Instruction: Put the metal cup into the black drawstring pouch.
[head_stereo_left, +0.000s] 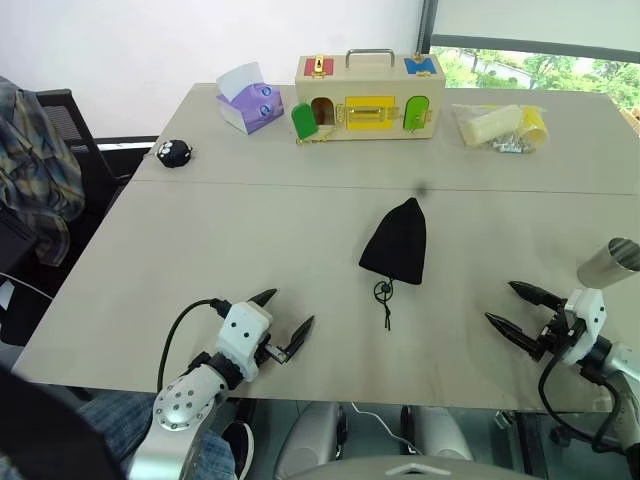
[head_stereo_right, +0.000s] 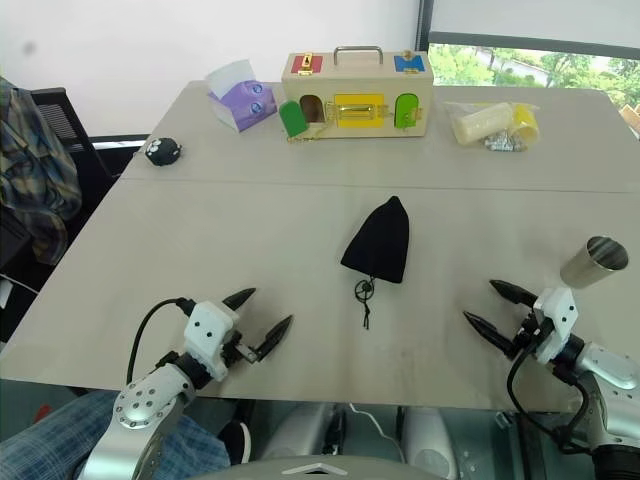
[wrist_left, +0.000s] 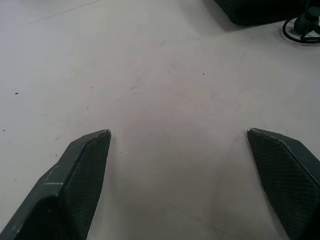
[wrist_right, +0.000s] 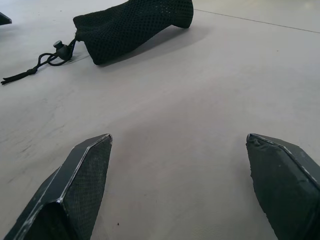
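Observation:
The black drawstring pouch (head_stereo_left: 397, 243) lies flat in the middle of the table, its cord and knot (head_stereo_left: 385, 300) trailing toward me. The metal cup (head_stereo_right: 592, 262) stands at the right edge of the table, just beyond my right wrist. My left gripper (head_stereo_left: 288, 315) rests open near the front left edge, with nothing between its fingers (wrist_left: 82, 175). My right gripper (head_stereo_right: 490, 306) stands open near the front right edge, pointing left toward the pouch (wrist_right: 132, 27), empty between its fingers (wrist_right: 75, 190). The cup is beside the right hand, apart from the fingers.
At the back of the table stand a wooden latch box (head_stereo_left: 368, 97), a purple tissue box (head_stereo_left: 250, 103), and a bag with a pale yellow roll (head_stereo_left: 497, 126). A small black spotted toy (head_stereo_left: 174, 153) sits at the back left. A chair with plaid cloth (head_stereo_left: 35, 165) is on the left.

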